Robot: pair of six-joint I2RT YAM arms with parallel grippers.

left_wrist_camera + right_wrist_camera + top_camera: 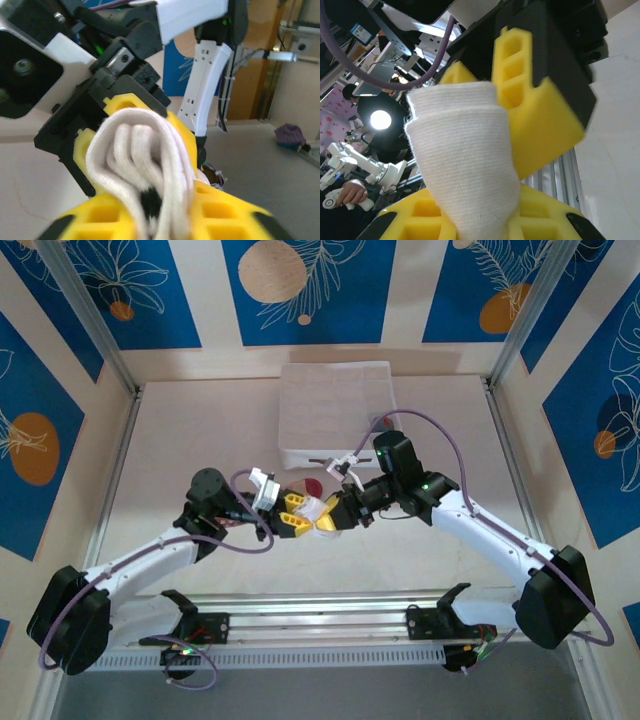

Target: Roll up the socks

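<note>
A white sock [314, 508] with a black stripe hangs bunched above the table centre, gripped from both sides. My left gripper [300, 518] is shut on it from the left, and my right gripper [328, 522] from the right. In the left wrist view the sock's folded layers [145, 160] are squeezed between my left gripper's [150, 220] yellow fingers. In the right wrist view the rolled white sock [465, 170] stands clamped in my right gripper [480, 220]. The maroon end of another sock [312, 487] shows on the table just behind the grippers.
A white fabric compartment box [335, 410] stands at the back centre of the table, close behind the right wrist. Metal frame posts [90, 320] rise at the back corners. A rail [320, 625] runs along the near edge between the arm bases.
</note>
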